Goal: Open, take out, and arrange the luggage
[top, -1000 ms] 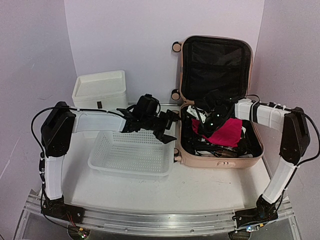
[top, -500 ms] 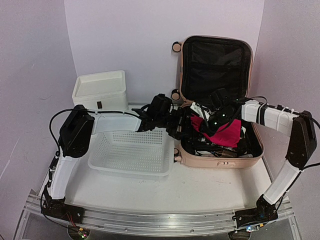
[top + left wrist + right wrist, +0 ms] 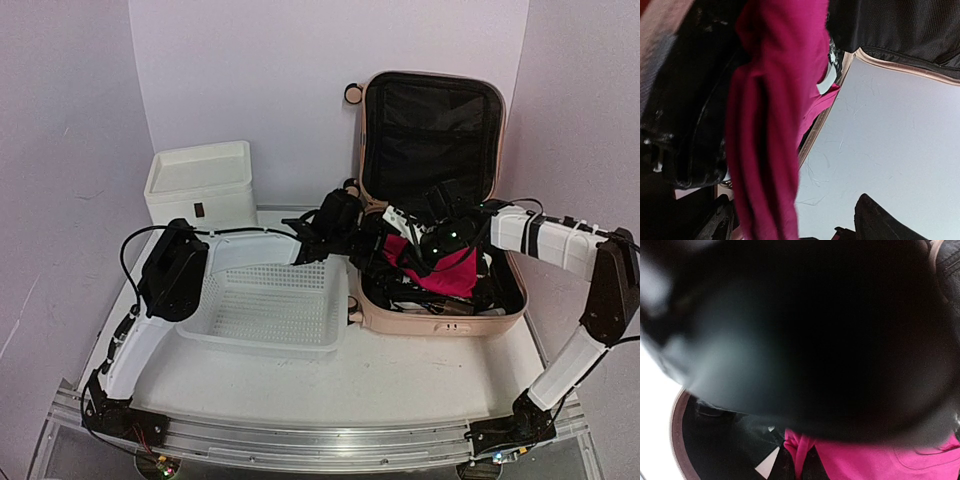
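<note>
While the left hand spreads its fingers beside a magenta cloth, I cannot tell the grip of the right hand at its 3 o'clock; both reach into the open pink luggage, which lies at the white basket's 3 o'clock.

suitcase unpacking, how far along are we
Done: the suitcase lies open, its lid propped upright. In hand: both tools are inside it at the pink cloth; the left tool looks open by the cloth, and the right tool has its grip hidden. Left: the cloth and the dark clutter are yet to come out, and the white basket holds nothing.
</note>
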